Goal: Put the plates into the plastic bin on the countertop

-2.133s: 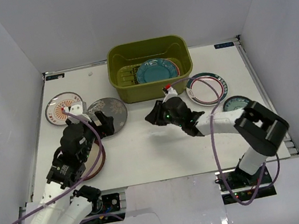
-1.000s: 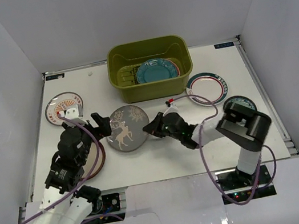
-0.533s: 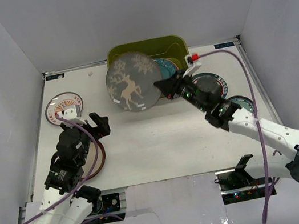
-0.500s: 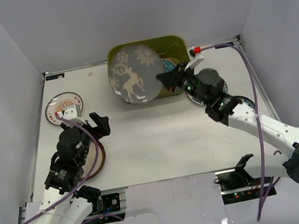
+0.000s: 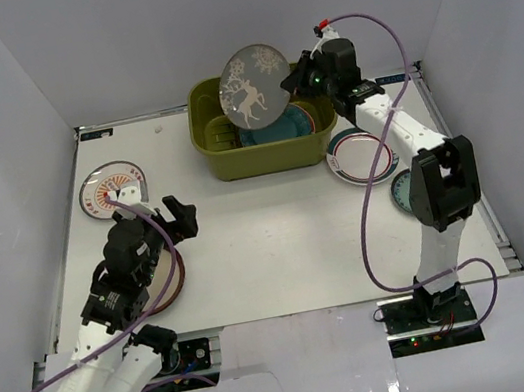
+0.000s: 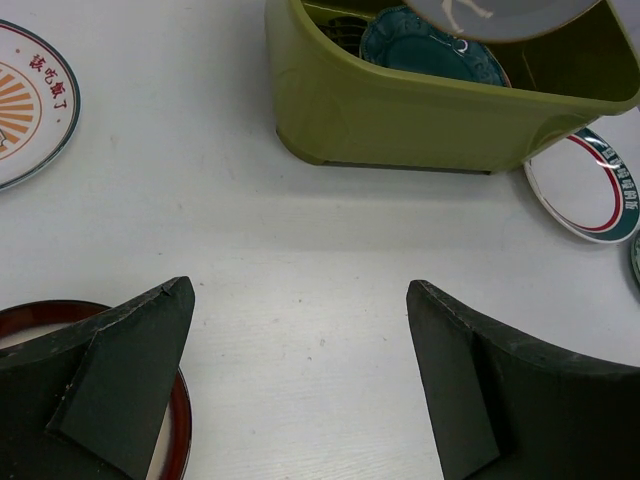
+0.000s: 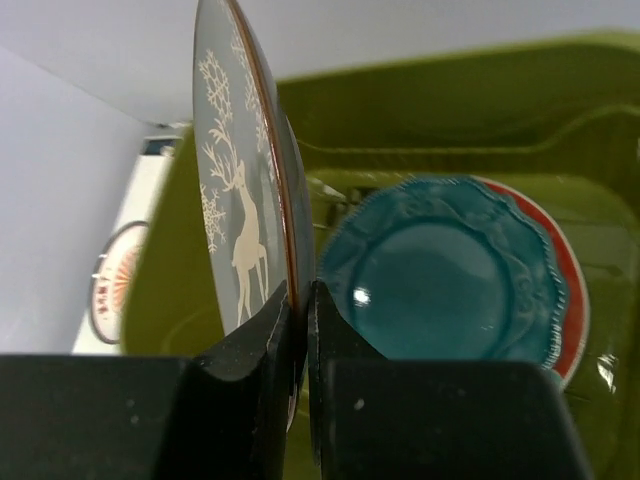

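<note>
STATE: grey plate point(image 5: 251, 88) is held on edge above plastic bin point(image 5: 266, 158) | right gripper point(image 7: 300, 300) clamped on its rim | left gripper point(image 6: 300, 380) spread, empty | ADVICE: to be tilted flat over teal plate point(image 7: 440, 270) before release

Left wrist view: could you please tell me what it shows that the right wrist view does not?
Only left wrist: the open left gripper, the red-rimmed plate beneath it, the green-ringed plate beside the bin. Only right wrist: the right gripper pinching the grey plate at its rim. Both: bin, teal plate, grey plate, sunburst plate.
</note>
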Robot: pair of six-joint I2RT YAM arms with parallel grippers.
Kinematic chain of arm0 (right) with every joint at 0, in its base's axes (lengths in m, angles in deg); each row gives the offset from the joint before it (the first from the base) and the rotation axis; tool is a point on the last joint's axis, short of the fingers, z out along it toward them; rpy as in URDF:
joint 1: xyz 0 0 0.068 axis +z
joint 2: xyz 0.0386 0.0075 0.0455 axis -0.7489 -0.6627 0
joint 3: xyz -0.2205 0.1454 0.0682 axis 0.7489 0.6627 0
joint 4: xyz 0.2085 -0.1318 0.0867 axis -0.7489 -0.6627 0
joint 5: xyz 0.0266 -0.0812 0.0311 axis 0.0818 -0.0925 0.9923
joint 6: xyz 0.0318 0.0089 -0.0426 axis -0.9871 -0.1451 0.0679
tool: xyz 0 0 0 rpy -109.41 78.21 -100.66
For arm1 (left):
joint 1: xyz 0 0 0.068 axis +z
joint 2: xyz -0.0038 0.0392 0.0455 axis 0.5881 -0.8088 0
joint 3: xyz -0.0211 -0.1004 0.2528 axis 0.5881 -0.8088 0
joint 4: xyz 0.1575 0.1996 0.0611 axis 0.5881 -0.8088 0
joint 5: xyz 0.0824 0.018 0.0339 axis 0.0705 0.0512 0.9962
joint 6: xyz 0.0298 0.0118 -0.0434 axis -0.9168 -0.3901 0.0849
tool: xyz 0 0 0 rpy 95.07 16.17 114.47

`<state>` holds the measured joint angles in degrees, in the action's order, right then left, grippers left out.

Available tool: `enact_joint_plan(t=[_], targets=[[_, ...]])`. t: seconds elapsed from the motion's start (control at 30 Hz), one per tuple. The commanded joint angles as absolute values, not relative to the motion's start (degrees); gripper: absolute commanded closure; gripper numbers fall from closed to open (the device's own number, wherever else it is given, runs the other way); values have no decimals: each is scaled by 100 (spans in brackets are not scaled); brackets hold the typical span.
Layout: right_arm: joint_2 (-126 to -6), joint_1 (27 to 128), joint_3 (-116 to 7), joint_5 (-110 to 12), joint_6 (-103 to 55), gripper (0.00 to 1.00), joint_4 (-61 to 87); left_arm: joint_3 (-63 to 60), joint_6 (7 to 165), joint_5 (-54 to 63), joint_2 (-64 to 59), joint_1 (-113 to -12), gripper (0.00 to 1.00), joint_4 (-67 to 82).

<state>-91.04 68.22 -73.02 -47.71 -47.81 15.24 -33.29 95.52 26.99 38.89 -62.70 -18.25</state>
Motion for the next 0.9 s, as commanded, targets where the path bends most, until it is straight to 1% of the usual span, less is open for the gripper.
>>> enact_joint_plan(t=[0.0,0.2,0.3,0.4,0.43,0.47,0.5,0.57,0.6,0.7,0.73,0.77,0.83,0.87], targets=[[-9382,6704,-7993,-4435,-5029,92,1687,-3315,9572,2567,3887,-6212,2,-1768],[-9848,6678,-7958,-4339,-5065,92,1643,-3315,9572,2523,3844,-6212,2,-1742],[-9937,6678,-8002,-4531,-4916,89,1371,-3315,9564,2531,3870,-6204,2,-1751],[-9981,6678,-8028,-4733,-4801,75,1048,-3324,9564,2523,3922,-6204,2,-1742],[-9999,6678,-8072,-4769,-4696,64,941,-3324,9564,2505,3914,-6204,2,-1751],[-10051,6686,-8116,-4795,-4634,59,844,-3324,9564,2496,3914,-6204,2,-1742],[-10069,6678,-8177,-4891,-4512,48,652,-3315,9572,2496,3896,-6204,2,-1742],[-10078,6678,-8204,-4980,-4388,39,519,-3324,9572,2505,3896,-6204,2,-1742],[-10069,6678,-8221,-5050,-4309,31,422,-3315,9564,2505,3896,-6204,2,-1742],[-9903,6695,-8195,-5173,-4098,20,386,-3324,9572,2505,3896,-6204,2,-1742],[-9798,6713,-8204,-5200,-4037,13,369,-3324,9572,2531,3887,-6204,2,-1751],[-9744,6722,-8239,-5243,-3914,10,334,-3315,9572,2558,3887,-6204,2,-1742],[-9630,6765,-8318,-5288,-3791,5,194,-3315,9581,2602,3896,-6203,2,-1742],[-9429,6792,-8275,-5270,-3747,5,193,-3315,9573,2671,3905,-6186,2,-1742]])
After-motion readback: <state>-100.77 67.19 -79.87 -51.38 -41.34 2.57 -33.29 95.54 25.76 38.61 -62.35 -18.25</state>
